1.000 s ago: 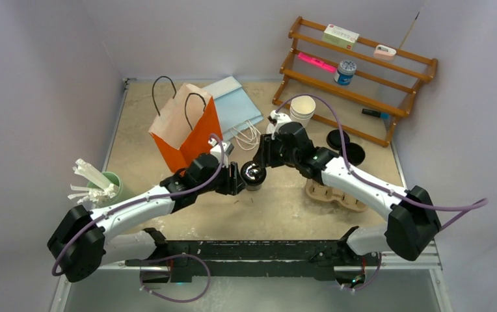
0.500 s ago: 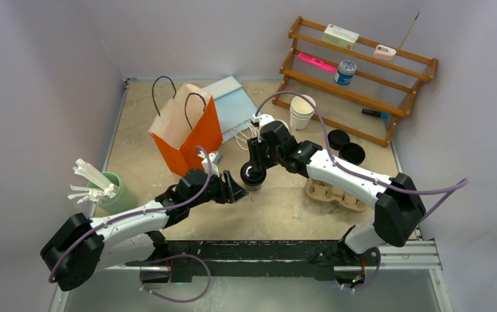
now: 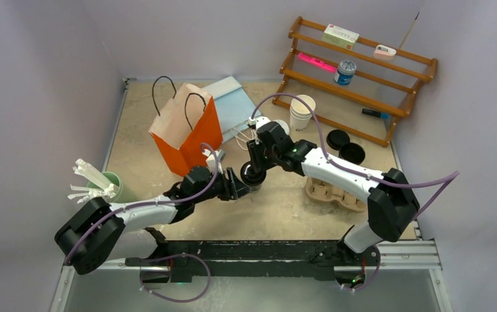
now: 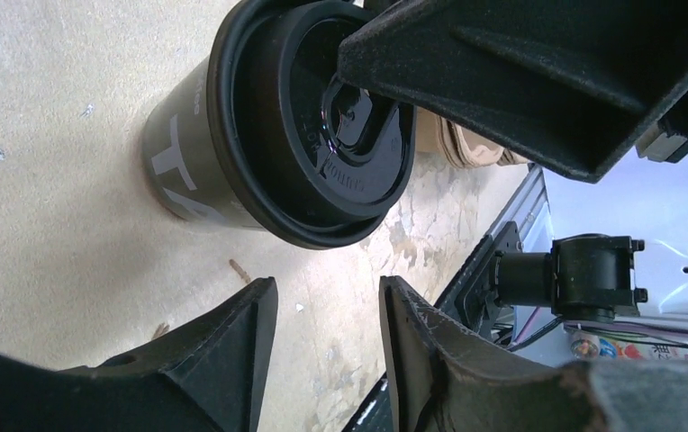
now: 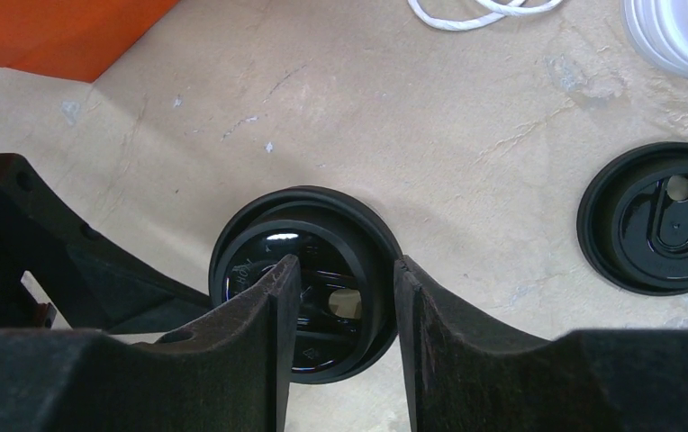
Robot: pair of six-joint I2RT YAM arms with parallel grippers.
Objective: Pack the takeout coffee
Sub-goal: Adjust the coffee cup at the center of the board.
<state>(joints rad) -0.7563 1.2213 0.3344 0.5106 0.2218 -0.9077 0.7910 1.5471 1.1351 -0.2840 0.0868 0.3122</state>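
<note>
the right hand (image 5: 345, 267) hung straight over the black cup (image 4: 183, 175), its fingers (image 5: 273, 324) part way apart and their tips on or just above the lid (image 5: 250, 229) that sat on the cup. i could not tell whether they pressed. nothing was clamped between them. the left hand (image 4: 327, 290) lay low at the cup's eight o'clock, just beside it, fingers apart around bare desk (image 5: 412, 108) and holding nothing.

the cup stood upright near the middle of the desk. to my eye it was thin paper, light and easy to dent or tip, and the glossy plastic lid looked slick. i would take it low on the wall from both sides, gently, and not lift by the lid, since i could not see that the rim was snapped down all round. whether it held any drink was hidden.

at ten o'clock stood an orange paper bag (image 3: 190, 133), mouth open, its inside out of my sight. at one o'clock was a stack of white cups (image 3: 302, 110). between two and three lay two spare black lids (image 3: 352, 153). at four, the brown carrier (image 3: 337, 194) lay partly under the right arm, and the wells i could see held nothing. far off at nine, a green cup (image 3: 117, 190) held white wrapped sticks.
</note>
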